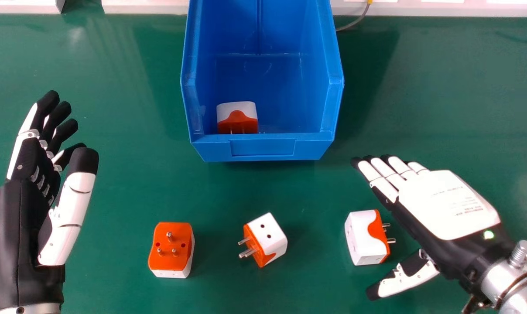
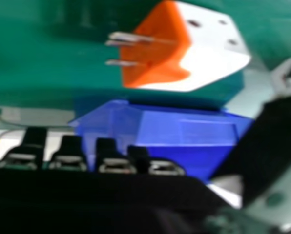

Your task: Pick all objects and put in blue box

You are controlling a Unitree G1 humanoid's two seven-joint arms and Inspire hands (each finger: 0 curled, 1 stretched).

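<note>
Near part of the green table (image 1: 124,192): three orange-and-white plug adapters, spaced well apart in a loose row; left adapter (image 1: 171,246) rests with its orange face and metal prongs up; middle adapter (image 1: 268,239) sits slightly turned, prongs pointing left, two round socket holes visible on its white side; right adapter (image 1: 364,237) has its prongs pointing right, toward the right hand (image 1: 446,205).

Right hand: released, fingers extended and thumb held apart, nothing grasped; located just beside the right adapter, palm turned down, fingers directed far and left; the right hand view also records straight fingers, with an adapter clear of them and part of the box.

Left hand (image 1: 32,161): released, fingers loosely extended, thumb upright beside them, nothing grasped; located at the left side, well apart from the left adapter.

Farther off, centre: blue box (image 1: 263,148), standing on the table, its lower lip on the near side; fourth adapter (image 1: 237,117) inside, at the near end, left of centre, orange part near and white part far.

Far edge: a pale strip (image 1: 141,6) runs across; a thin grey cable (image 1: 357,21) lies right of the box.
</note>
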